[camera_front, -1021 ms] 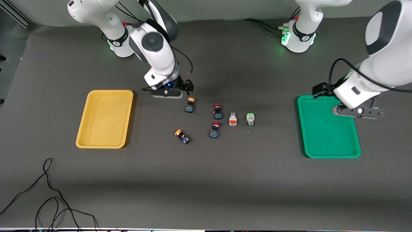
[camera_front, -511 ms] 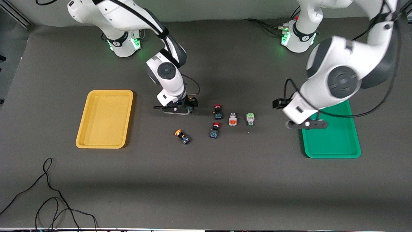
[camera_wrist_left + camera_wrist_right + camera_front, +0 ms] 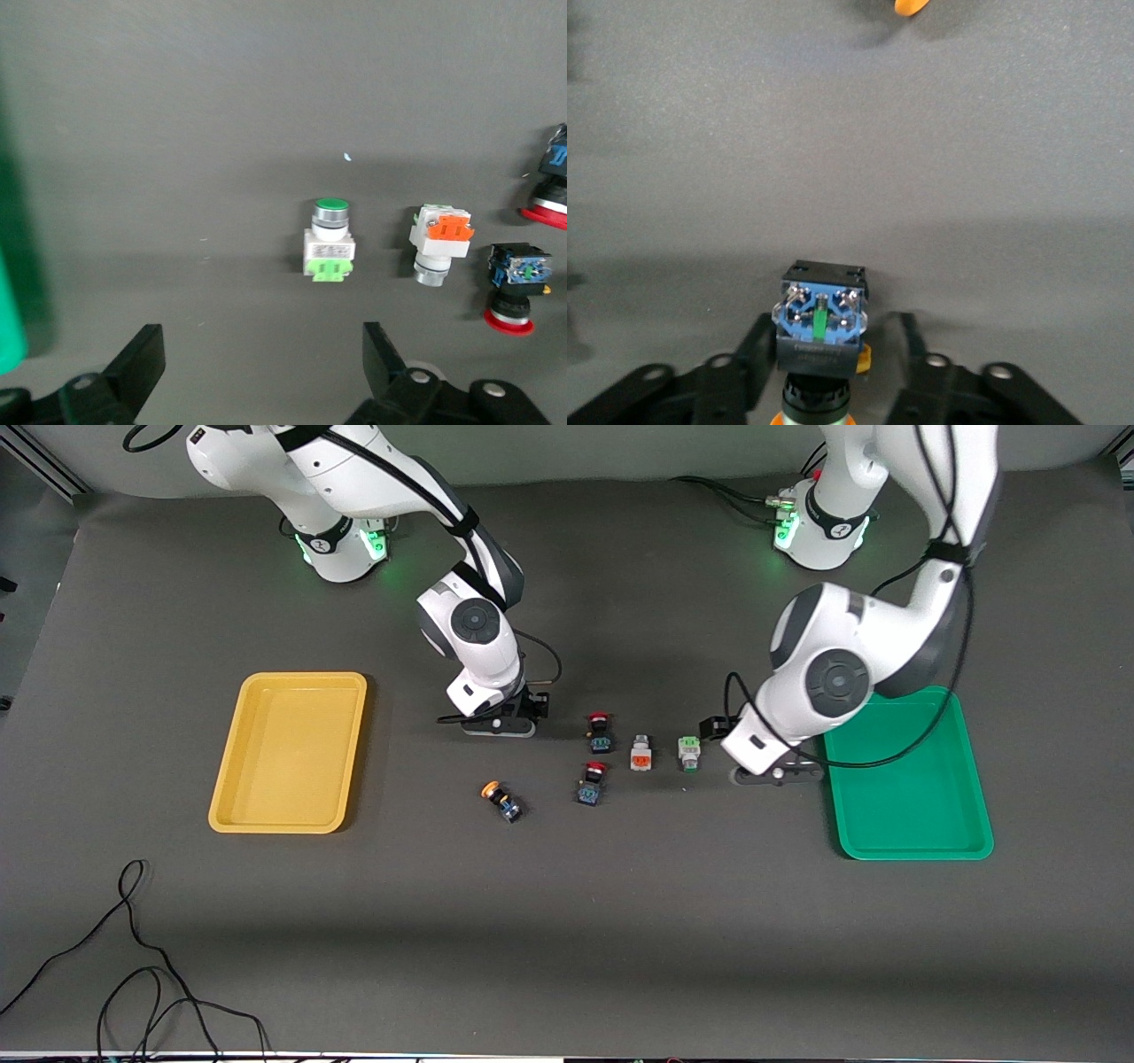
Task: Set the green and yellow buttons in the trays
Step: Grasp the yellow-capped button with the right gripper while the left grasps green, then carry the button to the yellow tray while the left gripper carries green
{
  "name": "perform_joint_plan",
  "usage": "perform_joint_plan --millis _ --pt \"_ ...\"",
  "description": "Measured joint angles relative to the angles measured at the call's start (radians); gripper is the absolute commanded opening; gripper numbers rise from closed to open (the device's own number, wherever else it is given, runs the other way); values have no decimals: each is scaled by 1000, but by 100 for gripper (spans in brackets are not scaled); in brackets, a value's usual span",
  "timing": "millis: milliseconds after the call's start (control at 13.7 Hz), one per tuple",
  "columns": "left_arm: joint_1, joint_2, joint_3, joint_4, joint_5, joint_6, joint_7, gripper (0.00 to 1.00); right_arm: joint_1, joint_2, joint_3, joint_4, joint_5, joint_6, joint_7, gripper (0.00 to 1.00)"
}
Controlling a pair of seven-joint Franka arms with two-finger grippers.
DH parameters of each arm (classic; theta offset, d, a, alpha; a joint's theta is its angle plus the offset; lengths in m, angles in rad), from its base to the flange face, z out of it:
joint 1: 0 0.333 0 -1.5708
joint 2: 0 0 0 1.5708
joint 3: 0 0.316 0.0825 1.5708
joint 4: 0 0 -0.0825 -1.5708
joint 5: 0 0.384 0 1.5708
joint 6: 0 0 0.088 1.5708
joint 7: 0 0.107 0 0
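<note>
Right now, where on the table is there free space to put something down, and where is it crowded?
Both trays are bare inside: the yellow tray and the green tray. The table strip nearer the camera is free except the black cable. Crowded: the middle, with the red buttons, green button and both claws.

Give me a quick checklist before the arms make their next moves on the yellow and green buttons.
1. Right gripper straddles a yellow button: ok, fingers on both sides.
2. Right gripper closed on it: not ok, gaps remain.
3. Left gripper open: ok.
4. Left gripper lined up on the green button: not ok, the button lies ahead of the fingertips, not between them.
5. Yellow tray and green tray free to receive: ok.
6. Second yellow button on the table: ok, untouched.
</note>
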Motion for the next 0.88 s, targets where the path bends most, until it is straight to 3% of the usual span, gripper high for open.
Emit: perform_joint_plan --millis 292,511,657,730,803,876 --pt "-72 114 -7 -46 -1 180 -59 99 -1 -8 -18 35 -1 -33 0 24" --pt "-88 173 -7 -48 -1 245 -61 99 -2 -72 -62 166 -3 -302 -29 25" --pt "-90 198 -7 -48 -1 277 -61 92 -3 -124 -105 271 -3 -498 -87 25" --pt "-90 205 -6 -48 0 285 -61 82 -4 -144 -130 312 -3 -565 -126 25" --pt "-90 208 -6 -48 0 287 -61 54 -4 -160 -161 338 -3 -603 -182 25" --pt "-90 209 -6 -48 0 288 -61 18 -4 -173 -198 348 -3 -619 -253 25"
